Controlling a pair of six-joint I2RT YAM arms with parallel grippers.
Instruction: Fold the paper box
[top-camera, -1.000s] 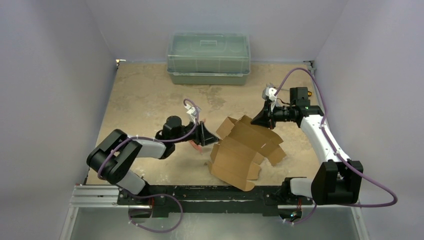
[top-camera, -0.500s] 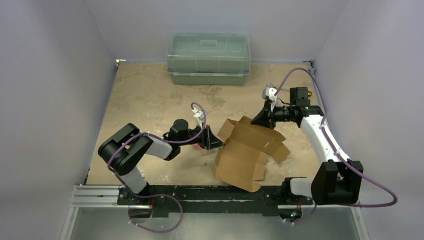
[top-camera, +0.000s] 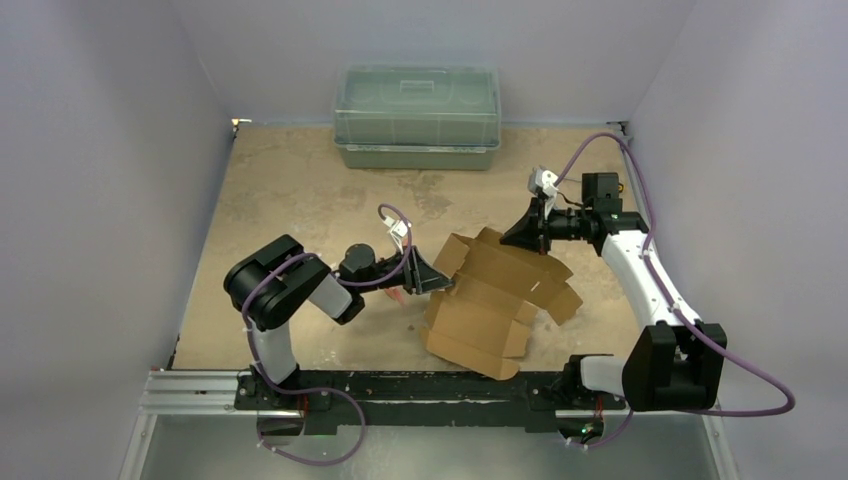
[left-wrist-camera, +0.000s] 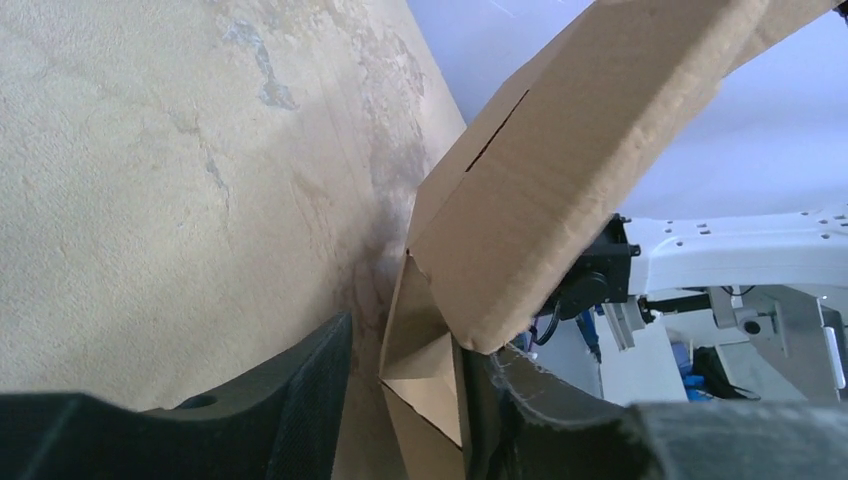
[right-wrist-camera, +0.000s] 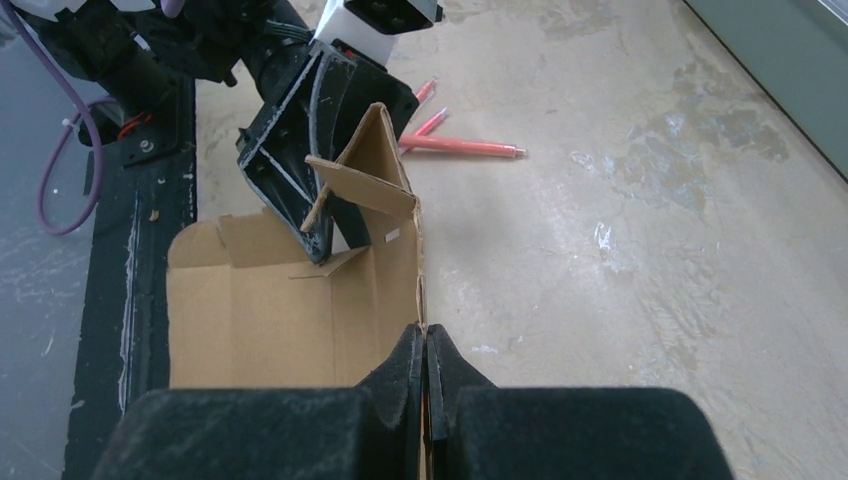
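Where the tan, mottled table (top-camera: 290, 190) reaches the back wall, a large green translucent plastic bin (top-camera: 416, 115) with its lid on stands at the middle of the far edge, well apart from everything else.

The plain brown cardboard paper box (top-camera: 490, 300) is at the near middle of the table, between the two arms. It is partly folded, with one broad panel tilted up and several flaps and tabs sticking out at its far and right sides.

The black and white left arm (top-camera: 300, 290) reaches in low from the left, and the black and white right arm (top-camera: 640, 265) bends in from the right.

The left gripper (top-camera: 440, 282) is at the box's left side. Its black fingers (left-wrist-camera: 290, 400) are spread with an upright cardboard flap between them. In the left wrist view one finger lies against the card, while a sliver of table shows between the card and the other finger.

The right gripper (top-camera: 512, 240) is at the box's far edge. Its jaws are pressed together, pinching the thin edge of a cardboard wall.

A few thin red sticks (right-wrist-camera: 460, 145) lie flat on the table under the left gripper.
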